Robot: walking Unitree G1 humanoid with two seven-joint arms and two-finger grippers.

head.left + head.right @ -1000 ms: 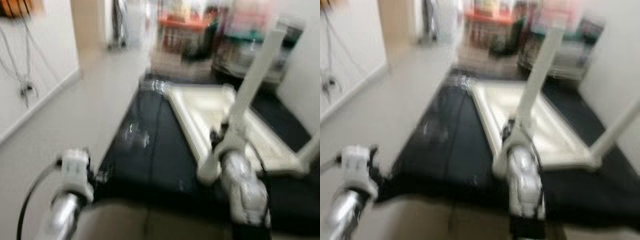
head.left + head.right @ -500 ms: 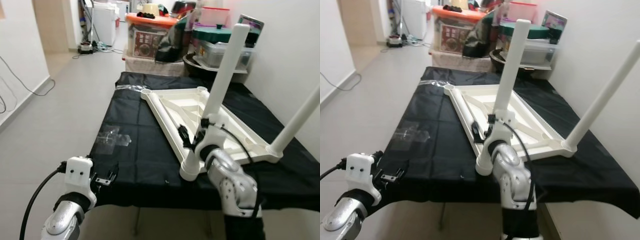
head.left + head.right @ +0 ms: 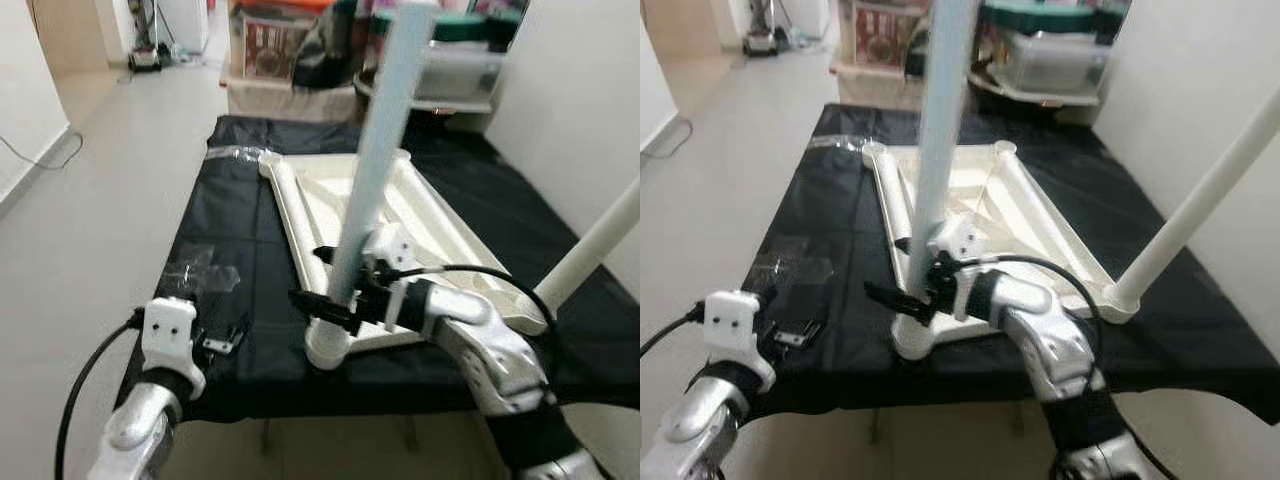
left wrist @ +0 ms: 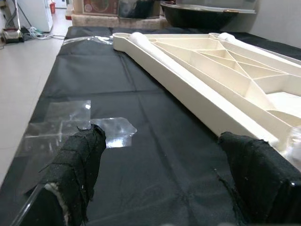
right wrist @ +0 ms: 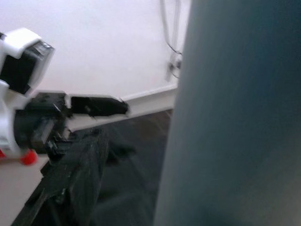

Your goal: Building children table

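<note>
A white children's table (image 3: 285,200) lies upside down on a black-covered worktable (image 3: 235,220). One white leg (image 3: 380,150) stands up from its near corner. A second leg (image 3: 600,245) rises at the right corner. My right gripper (image 3: 325,285) reaches in from the right, low on the near leg, with its fingers either side of it. The right wrist view has this leg (image 5: 235,117) close up, with a gap between it and one black finger (image 5: 75,179). My left gripper (image 4: 169,141) hovers open over the cloth by the worktable's front left edge, holding nothing.
A patch of clear tape (image 4: 84,125) sticks to the cloth near the left gripper. Storage boxes and tubs (image 3: 290,55) crowd the far end. A wall (image 3: 580,100) runs close along the right. Open floor (image 3: 90,200) lies to the left.
The view has steadied and moved closer to the worktable. My right forearm now comes in sideways from the right at the leg's base. The left gripper is still by the table edge.
</note>
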